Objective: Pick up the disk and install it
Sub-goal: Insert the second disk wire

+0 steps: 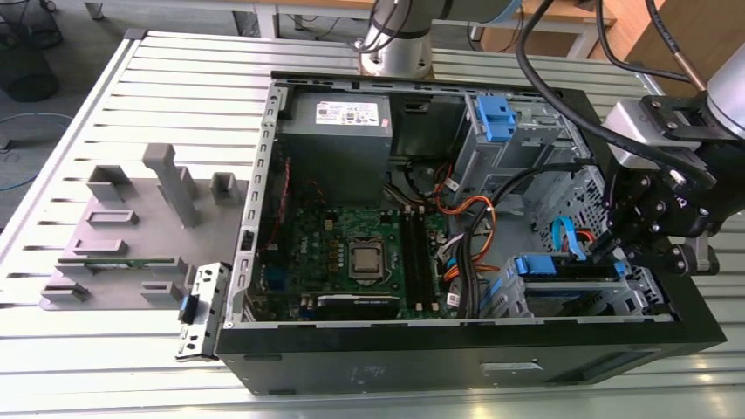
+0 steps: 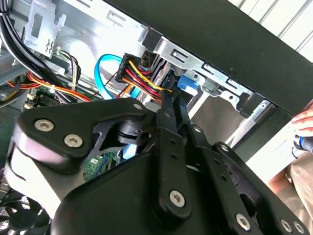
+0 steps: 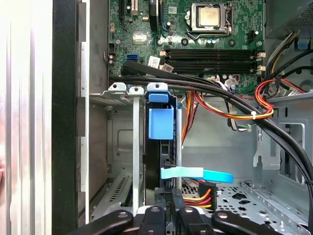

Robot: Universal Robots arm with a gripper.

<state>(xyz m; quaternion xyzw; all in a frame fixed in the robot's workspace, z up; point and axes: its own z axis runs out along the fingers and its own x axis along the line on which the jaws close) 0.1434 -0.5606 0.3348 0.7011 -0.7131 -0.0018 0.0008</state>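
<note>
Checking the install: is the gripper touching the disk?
Cannot tell. In the first wrist view the disk's edge passes behind the gripper, hiding any contact.

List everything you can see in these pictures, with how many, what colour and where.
Computer case: one, black, lying open on the table.
Table: one, pale slatted metal, under everything.
Circuit board: one, green, on the case floor.
Power-supply box: one, grey, in the case's far corner.
Disk: one, blue-railed, standing in the drive cage right at the end effector.
Flat cable: one, light blue, beside the disk.
Wire bundle: one, red, orange and yellow, crossing the case.
Fixture block: one, grey, on the exterior view's left.
Person's hand: one, beyond the case wall.
End effector: one, black, at the disk.
</note>
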